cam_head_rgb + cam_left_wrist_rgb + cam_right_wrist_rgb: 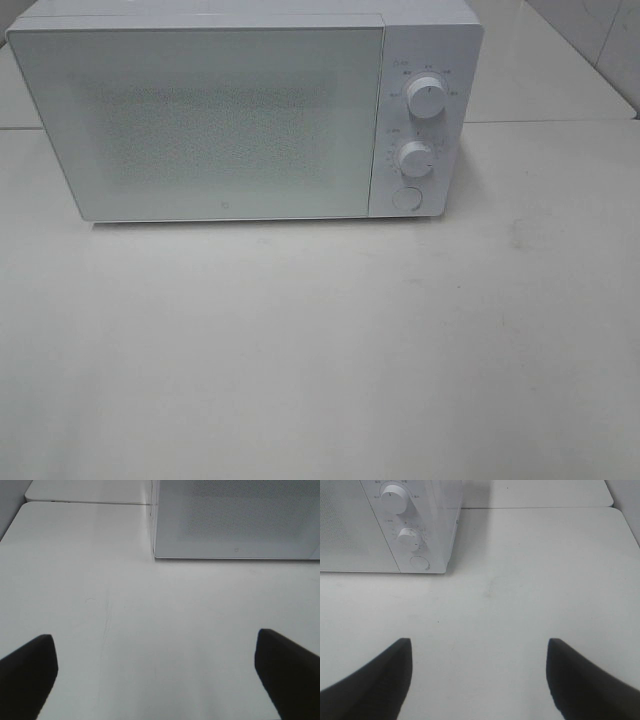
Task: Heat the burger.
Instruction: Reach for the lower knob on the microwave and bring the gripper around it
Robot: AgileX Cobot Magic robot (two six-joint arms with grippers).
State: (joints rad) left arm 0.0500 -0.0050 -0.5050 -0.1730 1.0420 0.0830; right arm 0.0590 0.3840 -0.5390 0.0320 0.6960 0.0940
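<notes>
Now burger unseen; white microwave w/ door shut.

The microwave stands on the table, toward its far edge.

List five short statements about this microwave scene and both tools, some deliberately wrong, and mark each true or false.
1. The microwave has its door shut. True.
2. The burger lies on the table in front of the microwave. False: no burger shows in any view.
3. The left tool is open and holds nothing. True.
4. The right tool is clamped shut. False: it is open and empty, above the table.
5. The panel beside the door has an upper knob and a lower knob above a round button. True.
</notes>
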